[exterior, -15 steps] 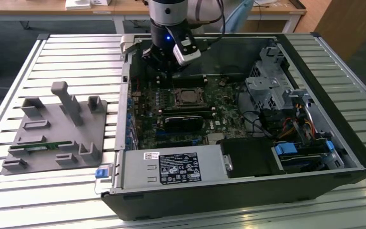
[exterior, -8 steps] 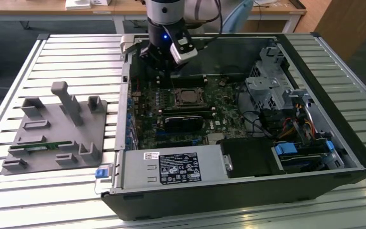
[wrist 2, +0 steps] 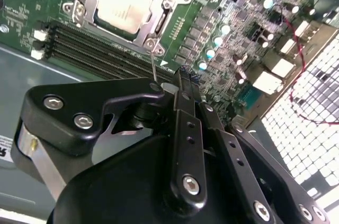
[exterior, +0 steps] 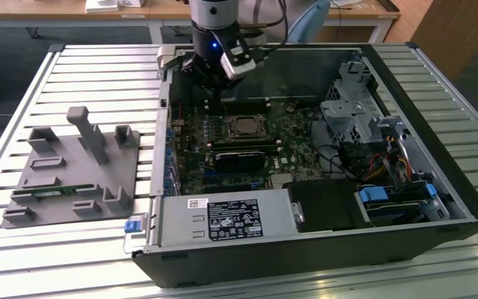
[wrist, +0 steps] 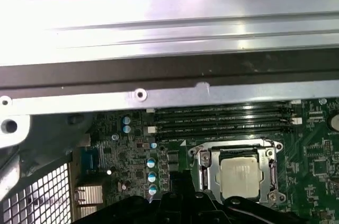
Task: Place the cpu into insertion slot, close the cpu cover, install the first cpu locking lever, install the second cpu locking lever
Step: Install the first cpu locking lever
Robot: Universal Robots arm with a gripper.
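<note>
We see cpu (wrist 2: 123, 2), flat matte-silver square, seated in insertion slot (wrist: 233, 153); shiny steel cpu cover (wrist 2: 160, 23) frames it; end effector (wrist 2: 177, 83) near thin springy wire locking lever (wrist 2: 153, 65), closed and empty. We'd push lever down slowly, keeping contact square so wire won't slip

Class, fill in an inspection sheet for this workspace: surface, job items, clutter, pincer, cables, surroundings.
Surface: slatted metal table carrying an open computer case.
Job's things: cpu lies flat inside the cpu cover; one thin locking lever stands raised.
Clutter: grey fixture plate beside the case.
Grippers: pincer close to the lever's end.
Cables: red wire; coloured bundle inside the case.
Surroundings: wooden desks behind.
</note>
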